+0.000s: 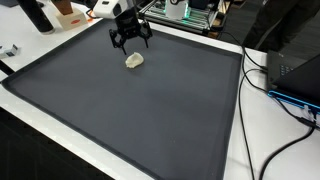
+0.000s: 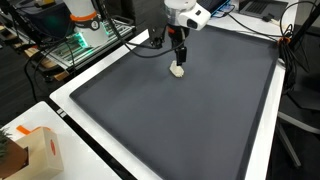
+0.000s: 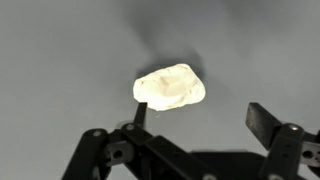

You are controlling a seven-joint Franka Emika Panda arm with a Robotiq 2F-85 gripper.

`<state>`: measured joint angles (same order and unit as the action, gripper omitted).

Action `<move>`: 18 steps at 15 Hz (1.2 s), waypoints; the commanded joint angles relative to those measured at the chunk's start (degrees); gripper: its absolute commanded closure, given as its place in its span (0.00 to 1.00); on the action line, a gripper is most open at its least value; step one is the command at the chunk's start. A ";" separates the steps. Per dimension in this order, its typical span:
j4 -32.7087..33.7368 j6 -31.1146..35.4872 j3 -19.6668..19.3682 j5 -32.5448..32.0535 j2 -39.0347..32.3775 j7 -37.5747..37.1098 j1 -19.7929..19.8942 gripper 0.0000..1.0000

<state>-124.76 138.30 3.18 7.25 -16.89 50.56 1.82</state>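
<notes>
1. Shows gripper (image 1: 130, 44) with fingers spread apart, clamping nothing, hovering just above pale lump (image 1: 134, 61).
2. Places lump on dark mat (image 1: 150, 115), toward its 12 o'clock edge, in an exterior view.

Lump (image 1: 134, 61) on mat (image 1: 130, 110), under tool (image 1: 130, 42)

Both exterior views look down steeply from mid-range, on different sides, sharing the dark mat (image 1: 150, 110). The wrist view stares close, straight down, with the gripper (image 3: 198, 112) at six o'clock.
</notes>
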 commanded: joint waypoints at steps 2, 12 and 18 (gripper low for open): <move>1.27 2.67 1.58 0.73 -3.87 0.40 1.93 0.00; 0.88 6.08 2.30 -1.17 -6.64 0.01 2.72 0.42; 1.24 6.02 2.49 -1.35 -6.38 0.06 2.98 0.85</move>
<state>-123.28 143.70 4.68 6.96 -22.71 50.56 3.76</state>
